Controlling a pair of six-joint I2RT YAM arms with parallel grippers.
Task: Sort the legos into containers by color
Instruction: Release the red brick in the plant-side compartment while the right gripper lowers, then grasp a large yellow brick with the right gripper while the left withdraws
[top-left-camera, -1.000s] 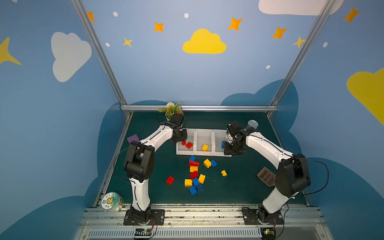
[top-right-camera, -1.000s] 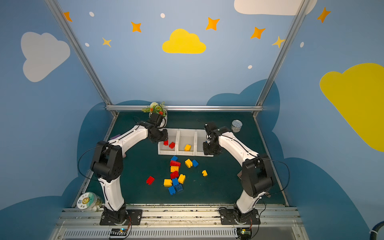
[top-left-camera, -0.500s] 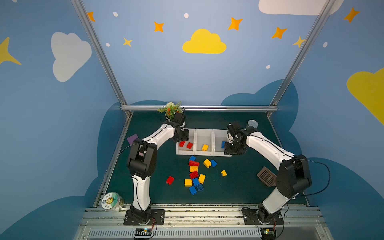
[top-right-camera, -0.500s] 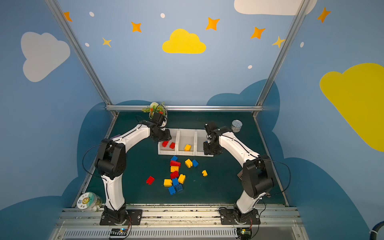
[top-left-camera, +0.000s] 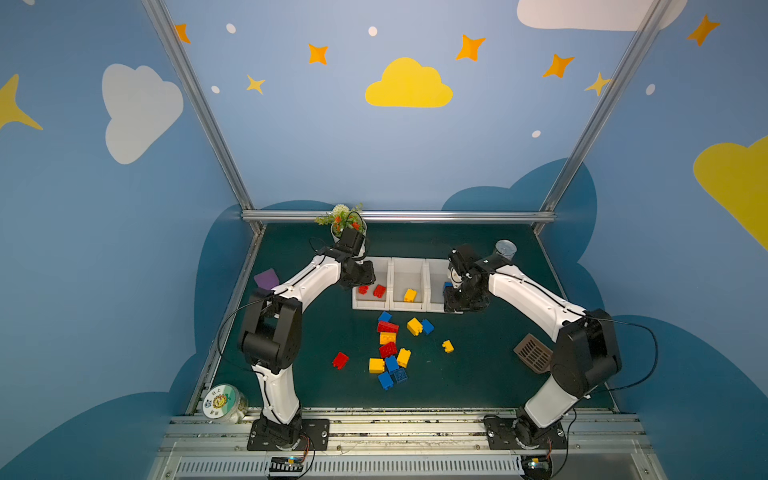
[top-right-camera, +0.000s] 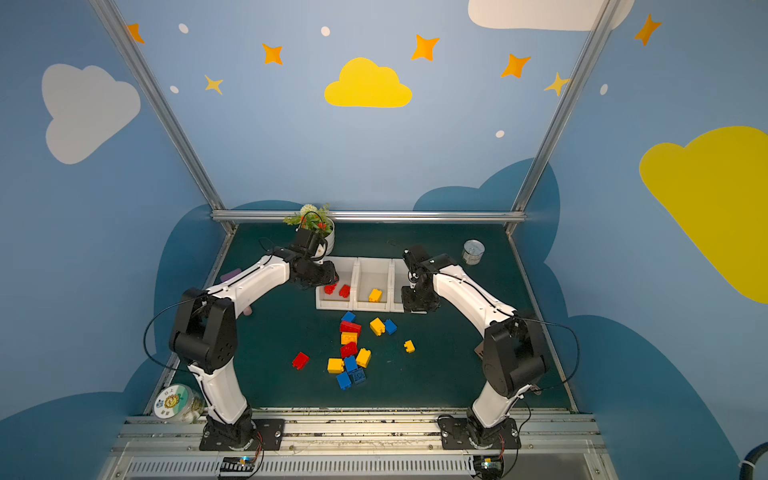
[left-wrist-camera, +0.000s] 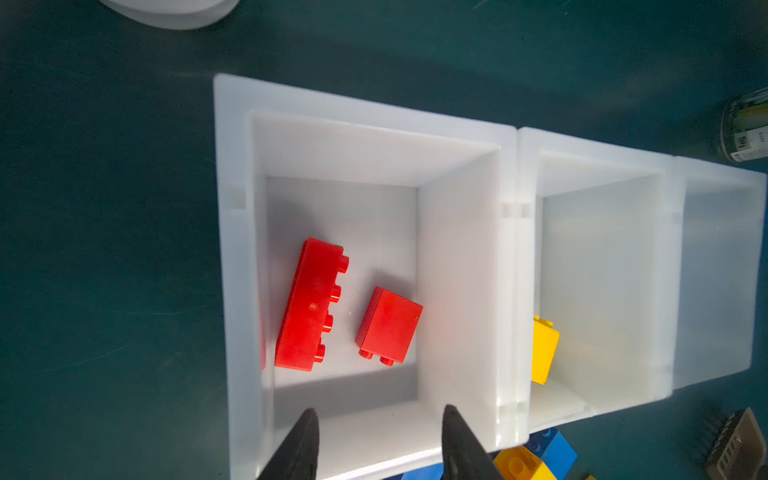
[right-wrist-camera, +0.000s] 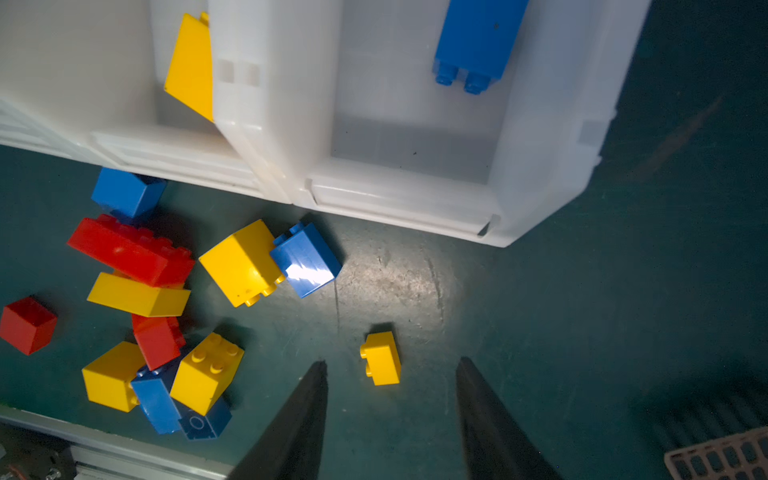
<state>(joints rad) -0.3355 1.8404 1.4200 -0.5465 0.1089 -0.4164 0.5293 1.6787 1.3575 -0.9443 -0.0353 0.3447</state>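
Containers: three white bins are sitting joined in a row on the green mat, just above the middle of the floor in both top views.
Left-end bin: two red legos are lying inside, a long brick and a short brick, close together but not touching.
Middle bin: one yellow brick is lying near its front wall.
Right-end bin: one blue brick is lying inside, mostly hidden by the right arm in both top views.
Loose legos: a mixed red, yellow and blue cluster is lying on the mat below the bins, at frame centre.
Strays: a lone red brick is lying to the lower left of the cluster and a small yellow brick to its right.
Left gripper: it is hovering over the front edge of the left-end bin, its jaws standing moderately apart and gripping nothing.
Right gripper: it is hanging by the front of the right-end bin, its jaws moderately apart and empty; the small yellow brick is lying on the mat below them.
Surroundings: a flower pot is standing at the upper left of the bins, a silver can at the upper right, a brown slotted spatula at the right and a jar at the lower left.
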